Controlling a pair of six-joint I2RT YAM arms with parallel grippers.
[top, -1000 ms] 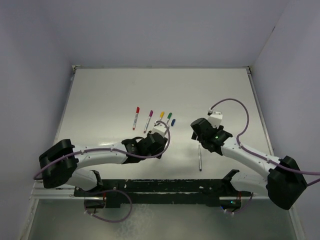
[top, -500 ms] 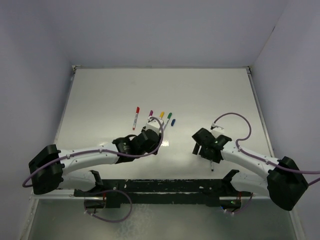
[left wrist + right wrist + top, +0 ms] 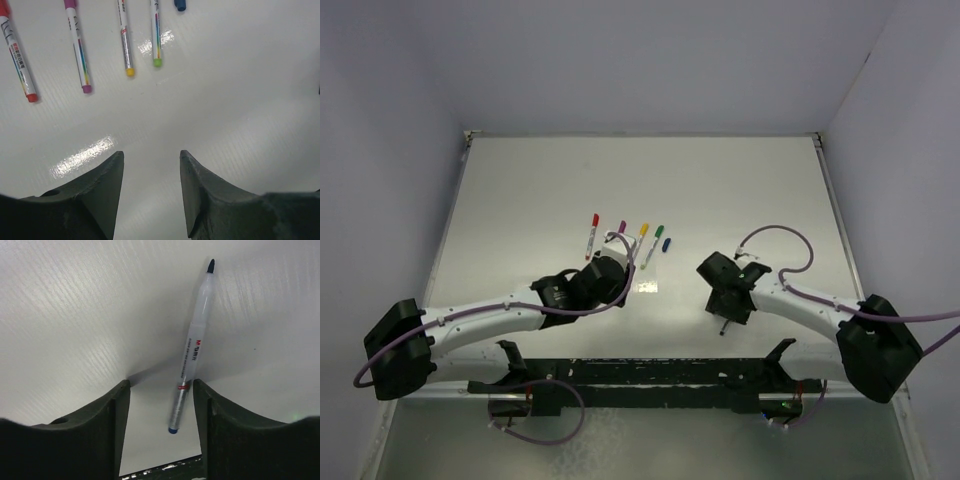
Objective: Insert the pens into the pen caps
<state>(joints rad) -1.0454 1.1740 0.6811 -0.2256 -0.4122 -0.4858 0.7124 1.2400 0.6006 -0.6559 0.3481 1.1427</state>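
The white-barrelled marker pen with a dark blue tip (image 3: pixel 192 345) lies slanted on the white ribbed worktop (image 3: pixel 720 180). Its blue-plugged rear end sits between the two dark fingers of the right tool (image 3: pixel 161 385). The tip points away from the wrist camera and carries no cap. The right tool's jaws stand moderately wide. The pen is just beside the right-hand finger (image 3: pixel 220 430), and no firm contact shows, so nothing is clamped. From above, this tool (image 3: pixel 725 303) sits low over the near right part of the worktop.

The left tool (image 3: pixel 150 156) hovers over bare worktop with its jaws about half apart and nothing between them. Beyond it four slim whitish-grey pens lie side by side in a row. They are the red-ended pen (image 3: pixel 19 67), the purple-ended pen (image 3: pixel 79 55), the yellow-ended pen (image 3: pixel 125 45) and the green-ended pen (image 3: pixel 156 35). Their coloured end plugs point toward the tool. In the top view their far ends show the same colours. The red and purple ones carry caps where the wrist picture cuts them off.

The small blue plastic cap (image 3: pixel 180 5) lies alone just to the right of the green-ended pen. It is well apart from the blue-tipped pen.
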